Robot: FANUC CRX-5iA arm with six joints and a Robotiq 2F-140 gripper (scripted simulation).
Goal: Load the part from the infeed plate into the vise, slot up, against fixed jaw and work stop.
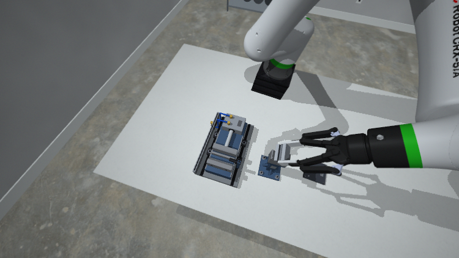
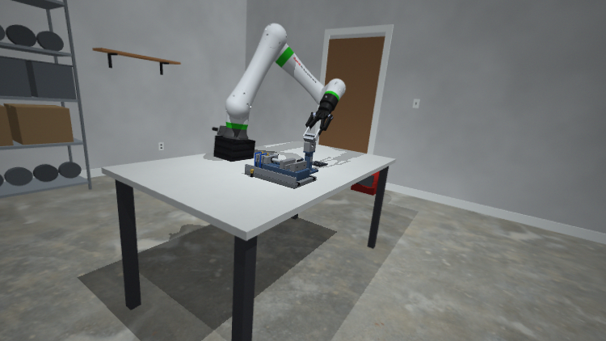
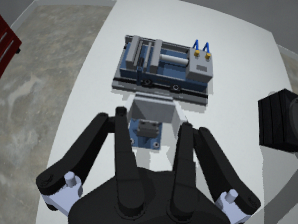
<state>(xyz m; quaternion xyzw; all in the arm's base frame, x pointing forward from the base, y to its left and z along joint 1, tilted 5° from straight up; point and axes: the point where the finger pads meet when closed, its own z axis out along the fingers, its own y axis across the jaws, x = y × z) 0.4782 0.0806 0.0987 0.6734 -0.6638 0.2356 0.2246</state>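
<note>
You had the grey block [image 1: 279, 153] clamped in the gripper [image 1: 286, 153], hanging over the blue V-block [image 1: 268, 170], beside the vise [image 1: 221, 149]. Its slot could not be made out; the fingers covered its sides. The white table [image 2: 203, 191] stood on concrete floor [image 2: 465, 275]

Materials and finish
Worktop [image 1: 166, 96] matt white, smooth; vise [image 1: 221, 150] grey metal with blue paint; part [image 1: 278, 153] dull grey metal; gripper [image 1: 282, 153] matt black plastic; arm [image 2: 254, 72] glossy white; floor [image 1: 80, 211] rough concrete.
</note>
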